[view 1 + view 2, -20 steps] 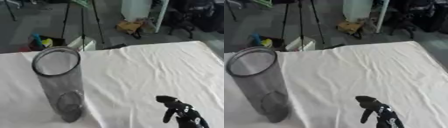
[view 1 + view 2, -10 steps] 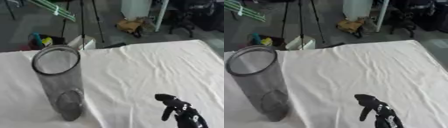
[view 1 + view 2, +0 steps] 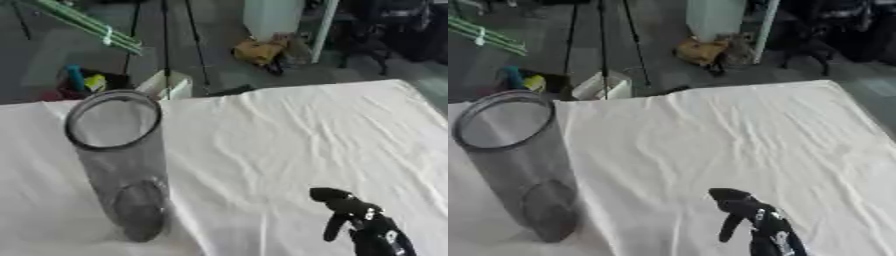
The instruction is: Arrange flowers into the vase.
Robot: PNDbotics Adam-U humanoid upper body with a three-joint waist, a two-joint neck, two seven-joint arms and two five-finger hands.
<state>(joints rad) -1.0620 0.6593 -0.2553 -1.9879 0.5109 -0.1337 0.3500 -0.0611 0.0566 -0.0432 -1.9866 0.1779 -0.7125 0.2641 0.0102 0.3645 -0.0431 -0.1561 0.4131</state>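
Standing upright on white cloth (image 3: 289, 130), tall grey see-through vase (image 3: 121, 165).

Wrinkled white tablecloth (image 3: 289, 135), black tripod legs (image 3: 166, 35), yellow bag (image 3: 255, 51) on grey floor beyond

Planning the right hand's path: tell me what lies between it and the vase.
Only bare, wrinkled white tablecloth separates the right hand from the empty vase; the left eye view shows it best.

We look down from the head; both eyes share the vase (image 3: 118, 165), white tablecloth (image 3: 289, 140) and floor beyond.
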